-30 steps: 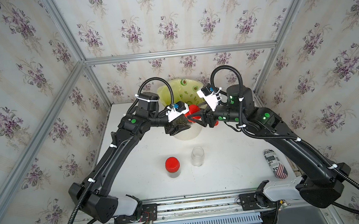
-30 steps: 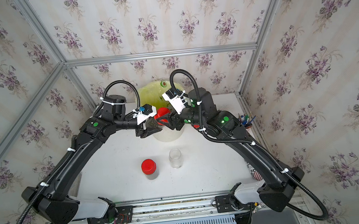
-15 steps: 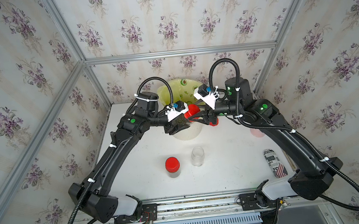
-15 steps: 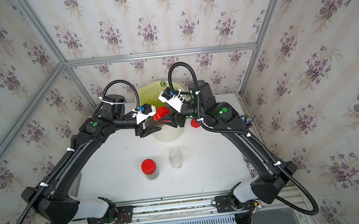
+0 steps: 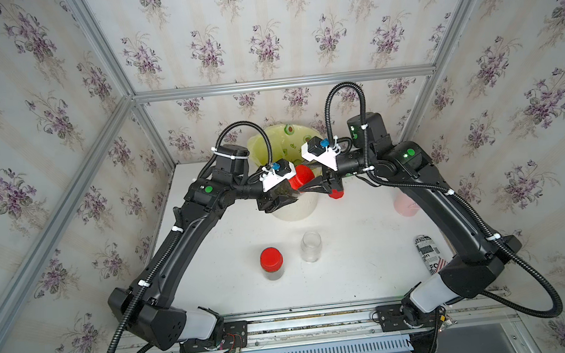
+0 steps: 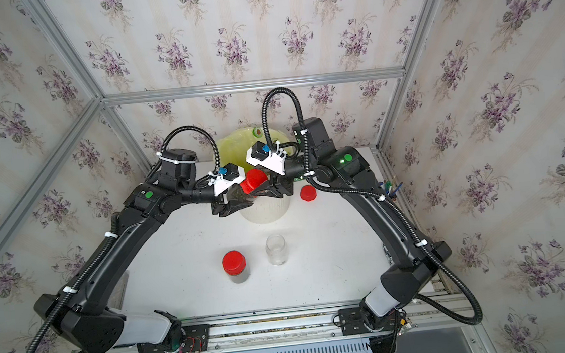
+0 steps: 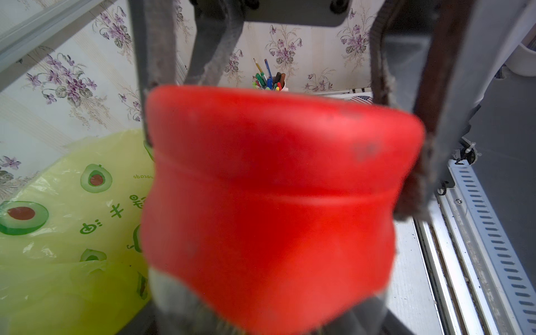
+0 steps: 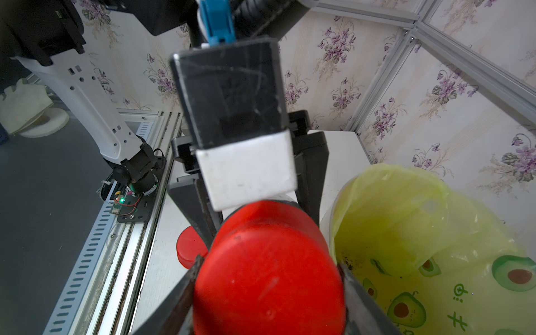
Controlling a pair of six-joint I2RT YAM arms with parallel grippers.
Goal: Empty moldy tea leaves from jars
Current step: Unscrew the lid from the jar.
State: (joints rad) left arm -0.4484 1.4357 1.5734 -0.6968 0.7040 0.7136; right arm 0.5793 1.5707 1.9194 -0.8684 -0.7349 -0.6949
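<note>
Where its wall shows, the red-capped jar (image 5: 287,190) looks dark.

Readable print on the bag and the can
Bag (image 7: 72,232): green letters "acado", start hidden. Can (image 5: 429,253): "FO"; the rest too small.

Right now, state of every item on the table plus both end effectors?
bin: open, bag-lined
held jar: lifted, capped, tipped sideways, tea leaves inside
capped jar: upright on table, tea leaves inside
open jar: upright, uncapped, empty
loose cap: on table beside bin
left end effector: shut on held jar
right end effector: astride held jar's cap, grip unclear
</note>
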